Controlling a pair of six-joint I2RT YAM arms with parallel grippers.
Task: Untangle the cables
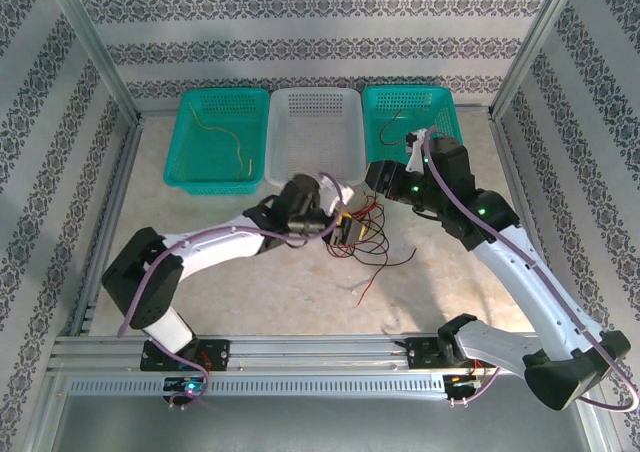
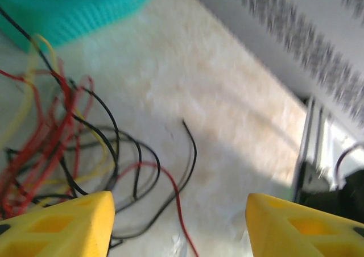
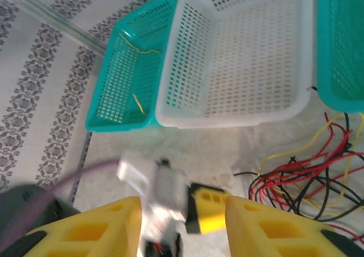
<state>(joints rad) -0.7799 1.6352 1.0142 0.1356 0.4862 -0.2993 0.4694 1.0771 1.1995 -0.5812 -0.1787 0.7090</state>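
The cables (image 1: 368, 234) lie as a tangle of thin red, black and yellow wires on the pale table, between my two arms. My left gripper (image 1: 345, 224) hovers at the tangle's left edge. In the left wrist view it (image 2: 179, 228) is open, its yellow fingers (image 2: 62, 226) wide apart, with the cables (image 2: 62, 149) spread below and to the left and a loose red and black strand running between the fingers. My right gripper (image 1: 375, 180) sits just behind the tangle. It (image 3: 182, 228) is open and holds nothing; the cables (image 3: 310, 180) lie in front of it.
Three baskets line the back: a teal one (image 1: 190, 137) holding a yellow wire (image 1: 241, 155), a white one (image 1: 313, 132), and a teal one (image 1: 440, 112) with a thin wire inside. A metal frame borders the table. A red strand (image 1: 375, 277) trails toward the front.
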